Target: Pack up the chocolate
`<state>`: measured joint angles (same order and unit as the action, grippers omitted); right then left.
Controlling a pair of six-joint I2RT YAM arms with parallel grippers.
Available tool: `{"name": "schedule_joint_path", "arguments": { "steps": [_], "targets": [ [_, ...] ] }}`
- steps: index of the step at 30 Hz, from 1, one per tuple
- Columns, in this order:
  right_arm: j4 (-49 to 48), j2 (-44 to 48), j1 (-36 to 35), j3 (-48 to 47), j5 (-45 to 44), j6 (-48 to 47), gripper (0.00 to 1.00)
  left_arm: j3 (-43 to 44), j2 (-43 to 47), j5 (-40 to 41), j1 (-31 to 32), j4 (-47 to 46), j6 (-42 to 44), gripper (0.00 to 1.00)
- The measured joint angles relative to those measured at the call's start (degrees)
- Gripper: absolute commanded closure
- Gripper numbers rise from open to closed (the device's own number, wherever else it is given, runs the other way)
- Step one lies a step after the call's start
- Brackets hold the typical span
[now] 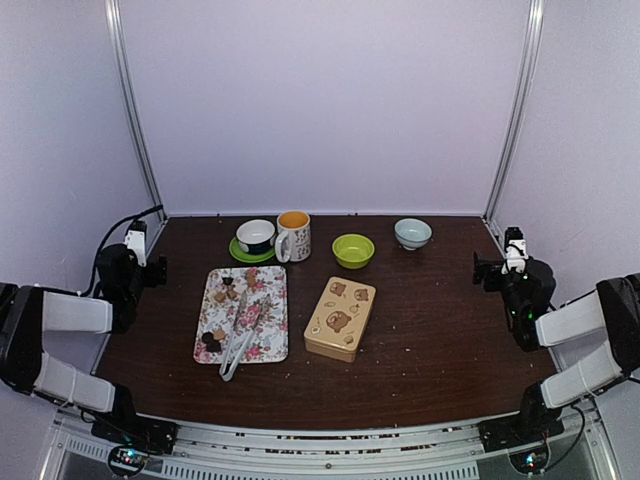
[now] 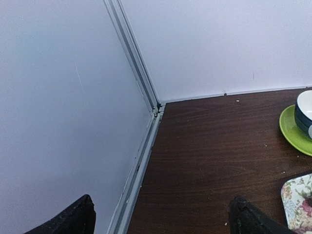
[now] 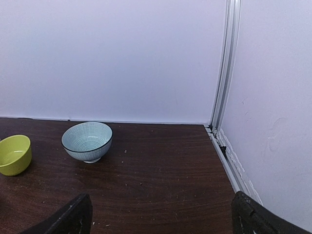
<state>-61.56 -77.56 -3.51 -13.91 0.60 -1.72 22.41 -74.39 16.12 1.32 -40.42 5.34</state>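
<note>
Several small brown chocolate lumps lie on a floral tray (image 1: 268, 330) left of centre: a lighter group (image 1: 226, 292) at its far end and darker ones (image 1: 210, 341) at its near left corner. Slim silver tongs (image 1: 238, 343) lie along the tray. A tan tin (image 1: 340, 318) with bear prints stands shut, right of the tray. My left gripper (image 1: 158, 268) is open and empty at the table's left edge, left of the tray. My right gripper (image 1: 481, 270) is open and empty at the right edge. The left wrist view shows the tray's corner (image 2: 298, 200) and part of the dark cup on its green saucer.
Along the back stand a dark cup (image 1: 256, 236) on a green saucer (image 2: 291, 130), an orange-lined mug (image 1: 293, 236), a green bowl (image 1: 353, 250) and a pale blue bowl (image 1: 412, 233). White walls close in the left, right and back.
</note>
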Motion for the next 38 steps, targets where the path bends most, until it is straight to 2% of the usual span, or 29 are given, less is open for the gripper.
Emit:
{"name": "schedule_joint_path", "arguments": {
  "steps": [3,6,14,38],
  "targets": [
    [-0.11,0.00,0.00,0.00,0.02,0.04,0.00,0.42,-1.33,-0.07,0.00,-1.92,-1.20,0.02],
    [-0.39,0.00,0.00,0.00,0.02,0.15,0.00,-2.91,-5.07,-0.52,0.00,-10.45,-1.81,0.02],
    [-0.44,0.00,0.00,0.00,0.02,0.20,0.00,-4.85,-7.67,0.55,0.00,-15.13,-3.26,0.02],
    [-0.46,0.00,0.00,0.00,0.02,0.17,0.00,-4.85,-7.67,1.07,0.00,-17.00,-3.56,0.02]
  ]
}}
